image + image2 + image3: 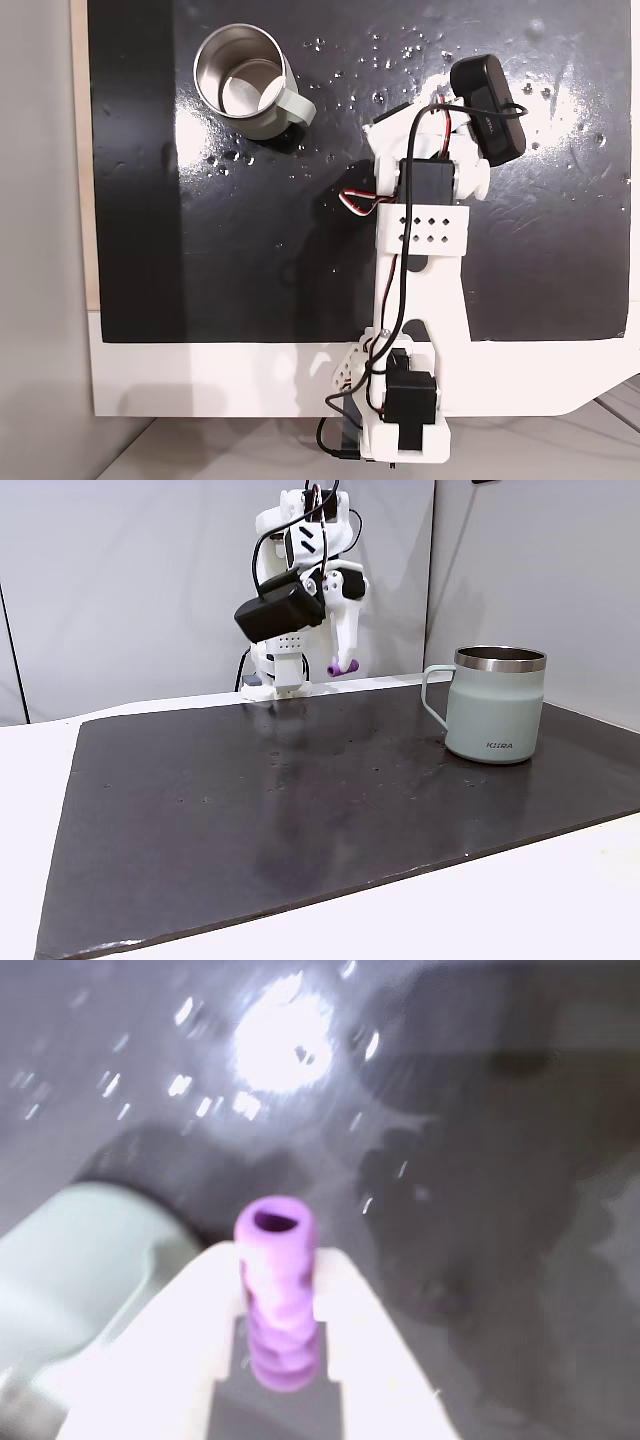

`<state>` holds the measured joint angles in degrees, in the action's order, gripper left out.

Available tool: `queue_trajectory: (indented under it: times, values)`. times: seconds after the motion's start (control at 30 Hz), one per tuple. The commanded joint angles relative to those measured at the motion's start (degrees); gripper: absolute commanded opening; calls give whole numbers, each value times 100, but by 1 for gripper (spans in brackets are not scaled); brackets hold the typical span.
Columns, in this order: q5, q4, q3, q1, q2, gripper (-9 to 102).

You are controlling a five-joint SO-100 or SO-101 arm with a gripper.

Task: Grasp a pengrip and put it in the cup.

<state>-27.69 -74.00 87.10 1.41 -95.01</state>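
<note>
The light-purple ribbed pengrip sits pinched between my white fingers in the wrist view, its open end facing the camera. My gripper hangs raised above the dark mat at the back, shut on the pengrip. The cup, pale grey-green with a steel rim, stands on the mat to the right, handle toward the arm. In a fixed view from above the cup stands at the top left, shiny and empty inside, left of the arm. Part of the cup shows blurred at the wrist view's left.
A dark mat covers the white table. The arm's base stands at the table's lower edge, and its black wrist camera sticks out at the upper right. Glare spots lie on the mat.
</note>
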Motion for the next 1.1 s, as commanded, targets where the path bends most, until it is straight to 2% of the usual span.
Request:
queue_trajectory:
  times: [0.0, 0.17, 0.57, 1.07]
  values:
    - [272, -483, -905, 255, -501, 0]
    - [747, -1002, -2039, 598, -360, 0]
    - [1960, -1749, -5010, 1257, 1538, 0]
    - [2285, -923, -6021, 1696, 2883, 0]
